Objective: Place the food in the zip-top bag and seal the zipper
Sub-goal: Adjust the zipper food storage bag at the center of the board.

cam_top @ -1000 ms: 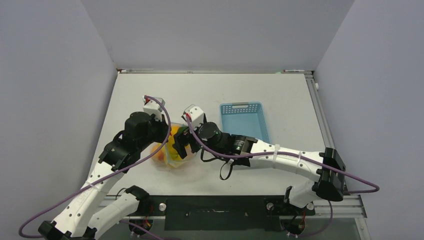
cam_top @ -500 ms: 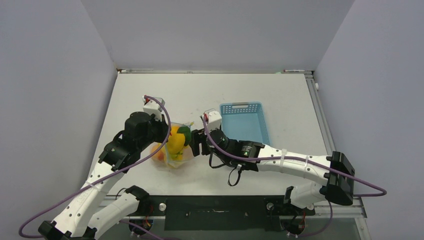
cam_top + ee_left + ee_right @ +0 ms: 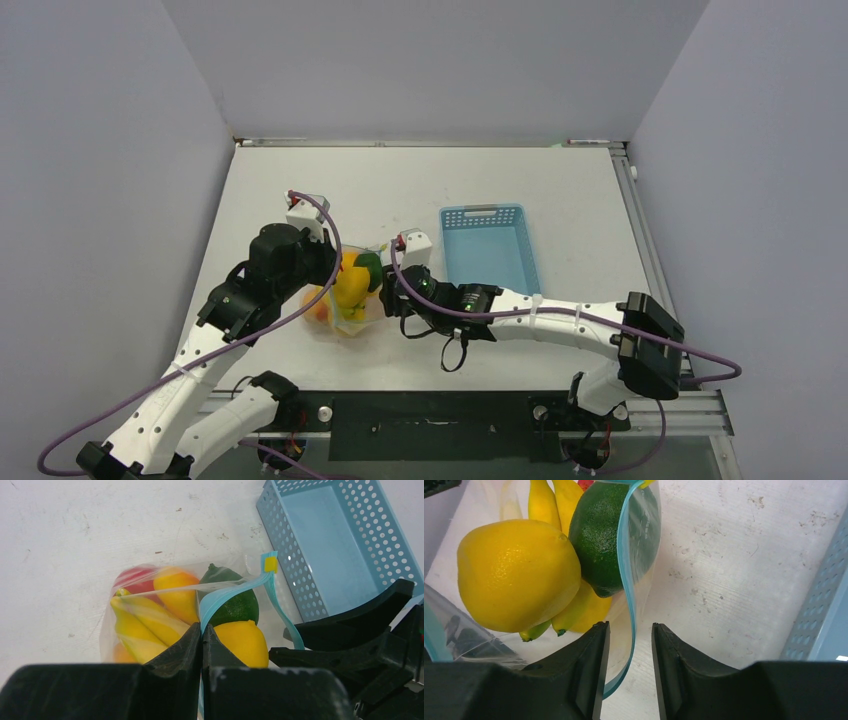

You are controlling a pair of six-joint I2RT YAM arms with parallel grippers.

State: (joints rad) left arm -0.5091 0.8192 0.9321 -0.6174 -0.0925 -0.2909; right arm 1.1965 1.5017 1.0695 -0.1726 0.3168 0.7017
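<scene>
So your right gripper (image 3: 630, 632) is swinging back to the zip-top bag (image 3: 474, 640) on the desk (image 3: 734, 555), jaws narrowing around the zipper (image 3: 624, 555), not pinching yet. Your left gripper (image 3: 202, 630) is clamping the strip, toy fruits (image 3: 516, 572) inside, so sealing's starting, I'd guess.

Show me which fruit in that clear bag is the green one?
The lime: the only dark green fruit, lying between the big yellow lemon and the teal zipper strip.
</scene>
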